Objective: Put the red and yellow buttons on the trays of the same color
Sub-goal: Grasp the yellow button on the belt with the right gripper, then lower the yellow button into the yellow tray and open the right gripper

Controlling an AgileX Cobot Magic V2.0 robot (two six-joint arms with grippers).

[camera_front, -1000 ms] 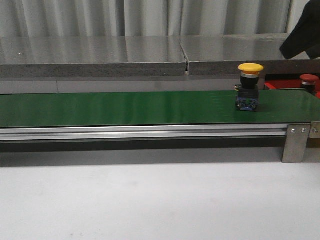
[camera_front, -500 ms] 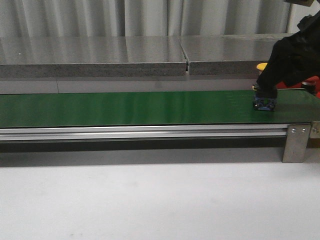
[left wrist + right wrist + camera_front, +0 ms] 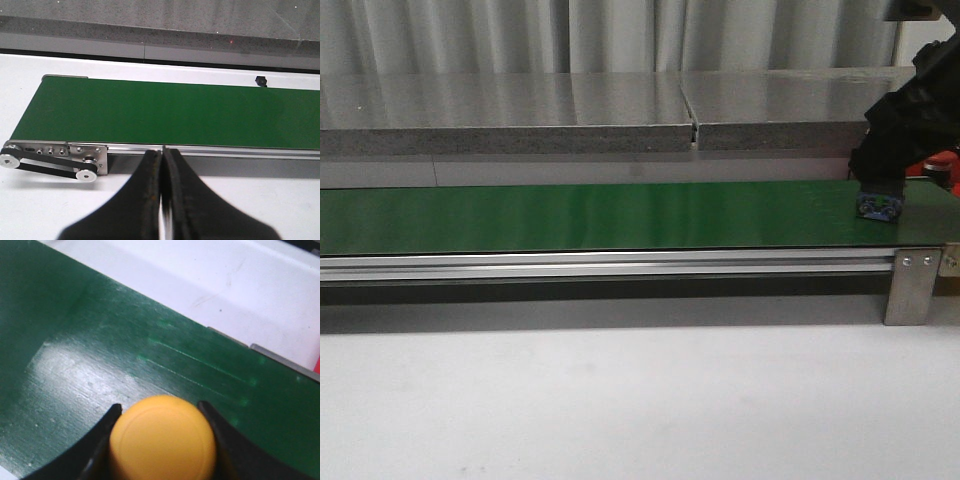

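Observation:
A yellow button (image 3: 162, 437) with a domed cap sits between the fingers of my right gripper (image 3: 161, 415), which is shut on the cap's sides. In the front view the black right arm hides the cap. Only the button's blue base (image 3: 878, 206) shows, resting on the green belt (image 3: 570, 215) near its right end. A red button (image 3: 944, 159) peeks out behind the arm at the far right, and a sliver of red tray (image 3: 317, 365) shows past the belt. My left gripper (image 3: 162, 156) is shut on nothing, in front of the belt's left end.
An aluminium rail (image 3: 620, 265) and an end bracket (image 3: 910, 285) run along the belt's front. A grey stone ledge (image 3: 520, 120) lies behind it. The belt's drive pulleys (image 3: 50, 159) sit at its left end, and a small black piece (image 3: 260, 80) lies beyond it.
The yellow button has travelled right along the belt. My right arm came down from the upper right, covered the cap and closed round it.

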